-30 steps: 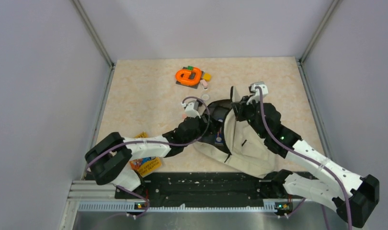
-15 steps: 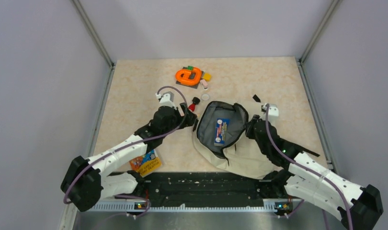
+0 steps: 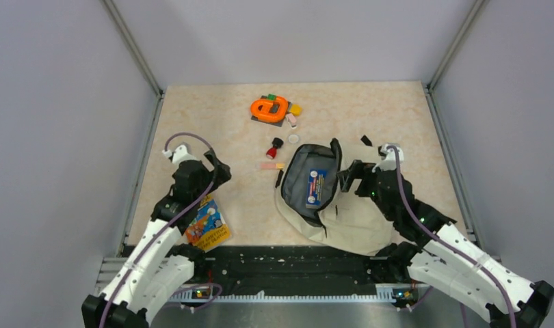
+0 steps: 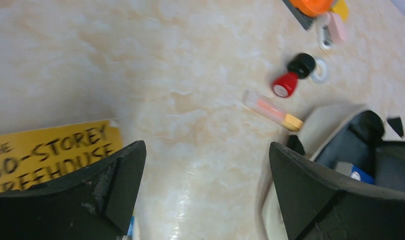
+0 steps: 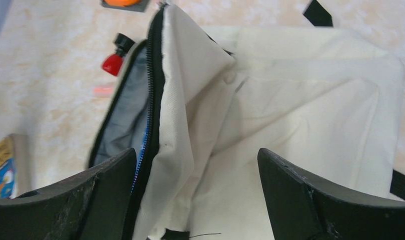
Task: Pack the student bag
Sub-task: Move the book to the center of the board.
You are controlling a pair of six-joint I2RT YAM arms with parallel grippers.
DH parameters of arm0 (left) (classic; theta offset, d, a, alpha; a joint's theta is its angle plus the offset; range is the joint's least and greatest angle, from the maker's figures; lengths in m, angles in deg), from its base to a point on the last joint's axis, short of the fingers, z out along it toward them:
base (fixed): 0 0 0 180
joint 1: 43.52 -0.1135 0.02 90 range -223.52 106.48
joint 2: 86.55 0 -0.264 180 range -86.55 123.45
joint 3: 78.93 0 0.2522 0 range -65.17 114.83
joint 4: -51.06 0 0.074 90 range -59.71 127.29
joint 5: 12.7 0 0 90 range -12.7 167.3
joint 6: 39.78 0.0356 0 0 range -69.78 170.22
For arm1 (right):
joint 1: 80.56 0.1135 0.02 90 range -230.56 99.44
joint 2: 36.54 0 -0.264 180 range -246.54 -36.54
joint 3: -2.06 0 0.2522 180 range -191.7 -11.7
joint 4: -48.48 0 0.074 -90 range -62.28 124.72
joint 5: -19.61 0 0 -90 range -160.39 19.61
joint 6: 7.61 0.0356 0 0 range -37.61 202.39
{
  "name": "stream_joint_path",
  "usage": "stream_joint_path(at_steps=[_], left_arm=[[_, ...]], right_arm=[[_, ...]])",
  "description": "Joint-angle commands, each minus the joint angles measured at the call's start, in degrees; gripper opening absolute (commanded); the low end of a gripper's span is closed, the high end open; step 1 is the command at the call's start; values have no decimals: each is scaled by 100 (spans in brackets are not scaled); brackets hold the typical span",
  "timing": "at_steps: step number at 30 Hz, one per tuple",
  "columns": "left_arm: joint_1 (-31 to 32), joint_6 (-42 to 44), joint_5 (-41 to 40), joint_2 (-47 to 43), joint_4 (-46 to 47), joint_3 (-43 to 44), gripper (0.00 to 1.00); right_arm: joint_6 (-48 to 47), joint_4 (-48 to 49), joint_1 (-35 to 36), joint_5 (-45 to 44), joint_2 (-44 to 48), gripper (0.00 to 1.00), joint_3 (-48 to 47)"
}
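Observation:
The student bag [image 3: 353, 219], cream with a grey lining, lies right of the table's middle with its zipped mouth gaping to the left. A blue packet [image 3: 316, 188] lies inside. My right gripper [image 3: 349, 178] hovers open just over the bag's upper flap, its jaws wide above the cream fabric [image 5: 300, 100] and holding nothing. My left gripper [image 3: 217, 166] is open and empty at the left, above bare table [image 4: 190, 100]. In the left wrist view the bag's rim [image 4: 326, 117] is at the right, and a yellow book [image 4: 45, 150] is under the left finger.
The yellow book [image 3: 207, 229] lies near the front left. Left of the bag are a pink-orange tube [image 3: 271, 165], a red-and-black stamp [image 3: 273, 148] and a white ring [image 3: 293, 138]. Farther back are an orange tape holder [image 3: 269, 108] and small erasers [image 3: 293, 115].
My left gripper pulled out of the bag's mouth and swung left toward the book, opening wider. My right gripper let go of the bag's rim and opened; the flap dropped.

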Motion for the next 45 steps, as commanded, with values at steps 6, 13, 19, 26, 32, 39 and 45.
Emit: stream_joint_path(at_steps=[6, 13, 19, 26, 32, 39, 45], left_arm=[[-657, -917, -1465, -820, -1439, -504, 98], [-922, -1707, -2459, -1039, -1835, -911, 98], [-1652, -1737, -1799, -810, -1535, -1346, 98], [-1773, -1453, -1157, -491, -925, -1597, 94], [-1747, -1200, -226, -312, -487, -1596, 84], [-1315, -1837, 617, -187, 583, -1951, 75], [-365, -2276, 350, -84, 944, -1738, 75]], right_arm=[[-870, 323, -10, 1035, -162, 91, -995], [-1422, 832, -10, 1959, -729, 91, -1473], [-1225, 1510, -10, 3178, -1643, 88, -1593], [-1099, 2168, 178, 3743, -2715, 86, -1615], [-1057, 2344, 430, 3844, -3352, 83, -1674], [-745, 2805, 549, 3879, -3990, 82, -1712], [-302, 3083, 761, 3733, -4672, 74, -1923]])
